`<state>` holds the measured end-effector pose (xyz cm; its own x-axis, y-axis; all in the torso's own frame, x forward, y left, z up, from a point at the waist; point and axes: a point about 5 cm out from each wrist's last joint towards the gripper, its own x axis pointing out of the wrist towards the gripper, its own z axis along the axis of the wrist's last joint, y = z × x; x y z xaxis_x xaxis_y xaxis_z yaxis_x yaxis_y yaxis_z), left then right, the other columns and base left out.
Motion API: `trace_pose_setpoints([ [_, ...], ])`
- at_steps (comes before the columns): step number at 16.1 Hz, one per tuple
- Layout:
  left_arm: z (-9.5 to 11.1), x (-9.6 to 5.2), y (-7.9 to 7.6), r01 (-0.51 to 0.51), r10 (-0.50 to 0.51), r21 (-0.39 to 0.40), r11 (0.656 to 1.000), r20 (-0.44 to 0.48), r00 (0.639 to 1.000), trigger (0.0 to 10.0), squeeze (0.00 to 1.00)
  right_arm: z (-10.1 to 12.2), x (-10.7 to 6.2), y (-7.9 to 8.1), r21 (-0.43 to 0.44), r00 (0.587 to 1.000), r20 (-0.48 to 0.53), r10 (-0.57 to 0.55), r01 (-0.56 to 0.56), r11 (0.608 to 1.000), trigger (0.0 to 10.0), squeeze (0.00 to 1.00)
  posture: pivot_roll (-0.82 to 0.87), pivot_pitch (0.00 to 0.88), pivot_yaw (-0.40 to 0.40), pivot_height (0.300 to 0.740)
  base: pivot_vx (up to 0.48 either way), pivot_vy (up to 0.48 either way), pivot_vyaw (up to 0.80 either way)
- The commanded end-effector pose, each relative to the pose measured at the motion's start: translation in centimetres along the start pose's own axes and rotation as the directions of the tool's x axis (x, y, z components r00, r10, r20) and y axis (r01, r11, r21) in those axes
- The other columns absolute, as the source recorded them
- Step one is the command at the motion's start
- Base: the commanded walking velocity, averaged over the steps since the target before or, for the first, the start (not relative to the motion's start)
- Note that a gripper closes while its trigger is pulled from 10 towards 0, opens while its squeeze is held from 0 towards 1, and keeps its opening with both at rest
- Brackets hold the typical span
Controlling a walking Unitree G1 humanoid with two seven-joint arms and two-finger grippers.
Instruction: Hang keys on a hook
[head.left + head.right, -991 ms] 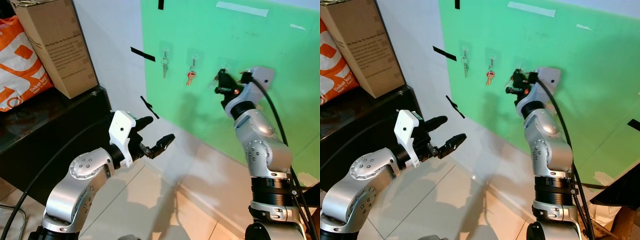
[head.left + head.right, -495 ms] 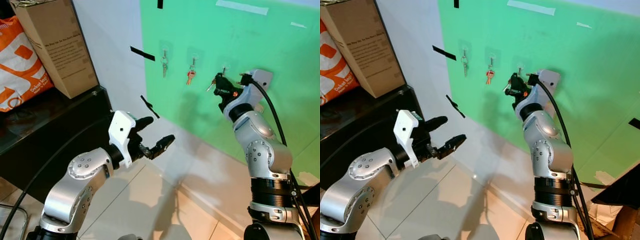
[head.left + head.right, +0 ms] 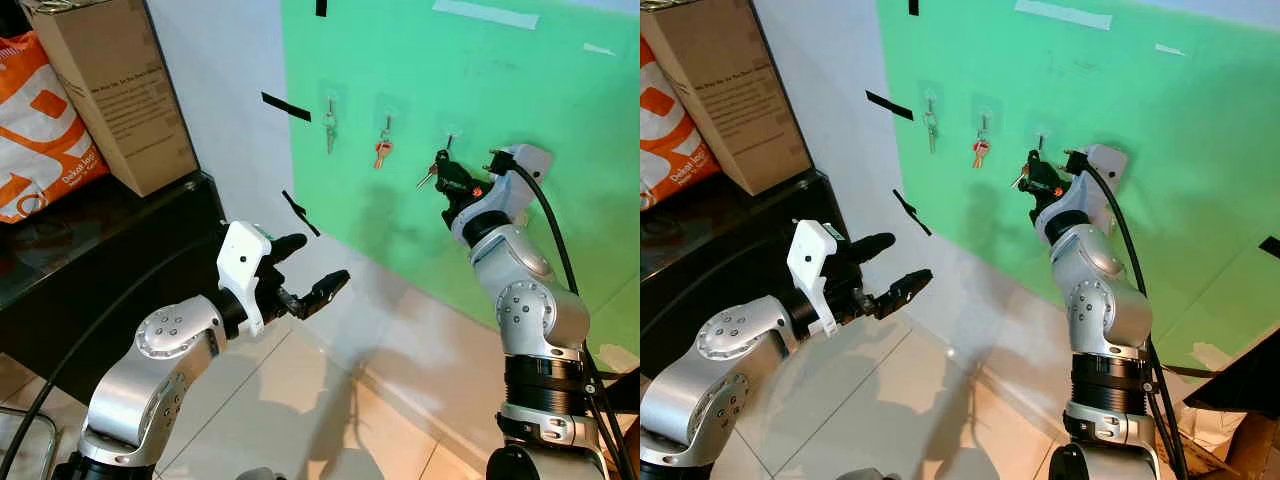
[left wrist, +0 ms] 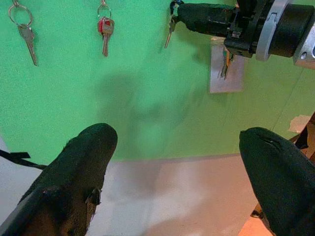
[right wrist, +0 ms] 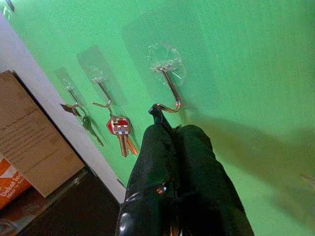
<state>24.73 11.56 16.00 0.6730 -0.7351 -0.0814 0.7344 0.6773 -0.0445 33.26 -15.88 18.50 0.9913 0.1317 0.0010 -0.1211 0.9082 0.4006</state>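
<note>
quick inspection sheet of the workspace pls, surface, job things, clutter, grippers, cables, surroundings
surface: green wall panel above a pale tiled floor
job's things: three clear adhesive hooks; silver key on the first, red-headed key on the second; third hook has the held key at its tip, ring not clearly seated
clutter: black tape strips on the wall
grippers: right gripper shut on the key at the third hook; left gripper open, low, away from the wall
cables: black cable along the right arm; another by the left arm
surroundings: cardboard box and orange bag on a black cabinet
</note>
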Motion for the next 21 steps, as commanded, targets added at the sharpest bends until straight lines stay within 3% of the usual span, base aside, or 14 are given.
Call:
trace_pose_setpoints([
  [1, 0.2, 0.0, -0.2, 0.012, -0.011, 0.011, 1.0, -0.001, 1.0, 10.0, 0.0, -0.6, 0.0, -0.1, 0.014, 0.999, -0.034, -0.01, 0.011, 1.0, 10.0, 0.0, 0.04, 0.0, 0.061, 0.74, 0.0, 0.0, 0.0],
  [10, 0.3, -0.1, -0.2, 0.005, -0.005, 0.016, 1.0, 0.003, 1.0, 10.0, 0.0, -0.9, 0.1, 0.1, 0.008, 0.999, -0.051, 0.013, -0.013, 1.0, 10.0, 0.0, 0.04, 0.0, 0.054, 0.74, 0.0, 0.0, 0.0],
  [16, 0.4, 0.0, -0.3, 0.008, -0.008, 0.015, 1.0, 0.007, 1.0, 10.0, 0.0, 0.5, -0.3, 1.8, 0.026, 0.986, 0.033, 0.165, -0.166, 0.986, 10.0, 0.0, 0.04, 0.0, 0.054, 0.74, 0.0, 0.0, 0.0],
  [21, 0.4, -0.1, -0.3, 0.006, -0.006, 0.014, 1.0, 0.008, 1.0, 10.0, 0.0, 0.7, 0.1, 1.3, 0.033, 0.992, 0.04, 0.12, -0.122, 0.992, 10.0, 0.0, 0.04, 0.0, 0.05, 0.74, 0.0, 0.0, 0.0],
])
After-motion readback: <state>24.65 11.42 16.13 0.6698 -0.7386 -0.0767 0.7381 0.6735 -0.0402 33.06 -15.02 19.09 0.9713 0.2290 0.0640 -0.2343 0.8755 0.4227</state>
